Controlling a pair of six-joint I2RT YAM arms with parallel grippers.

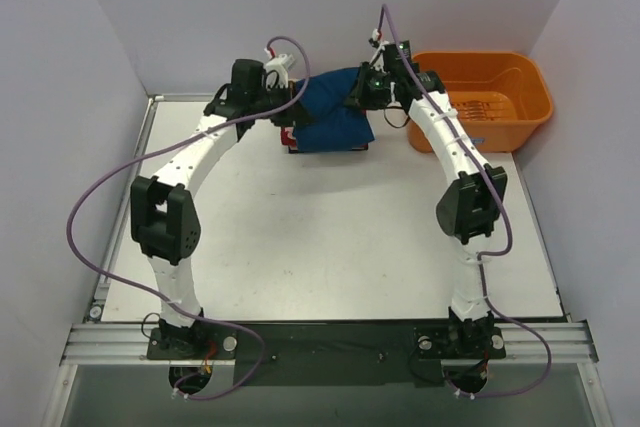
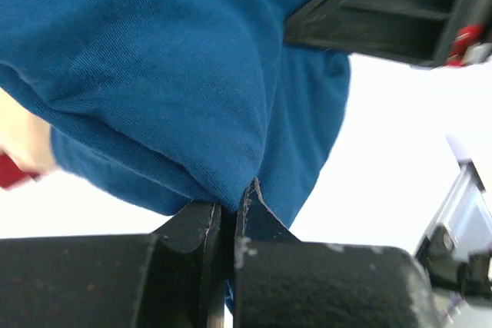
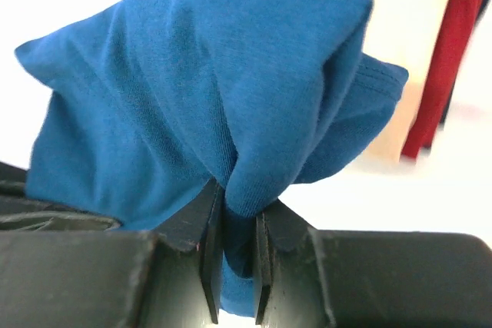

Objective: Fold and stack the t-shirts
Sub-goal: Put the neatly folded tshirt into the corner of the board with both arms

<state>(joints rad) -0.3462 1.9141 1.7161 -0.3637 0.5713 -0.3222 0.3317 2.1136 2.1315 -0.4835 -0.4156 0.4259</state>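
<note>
The dark blue t-shirt (image 1: 330,112) hangs bunched between my two grippers at the back of the table, over a stack of folded shirts whose red edge (image 1: 289,139) shows. My left gripper (image 1: 283,97) is shut on the shirt's left part; in the left wrist view the blue cloth (image 2: 177,74) is pinched between the fingertips (image 2: 229,209). My right gripper (image 1: 362,95) is shut on the right part; in the right wrist view a fold of blue cloth (image 3: 200,90) sits between its jaws (image 3: 237,213). Red and beige folded shirts (image 3: 446,74) show behind.
An orange plastic tub (image 1: 487,97) stands at the back right, right beside my right arm. The white table (image 1: 320,237) spreads in front. Pale walls close the left, back and right sides.
</note>
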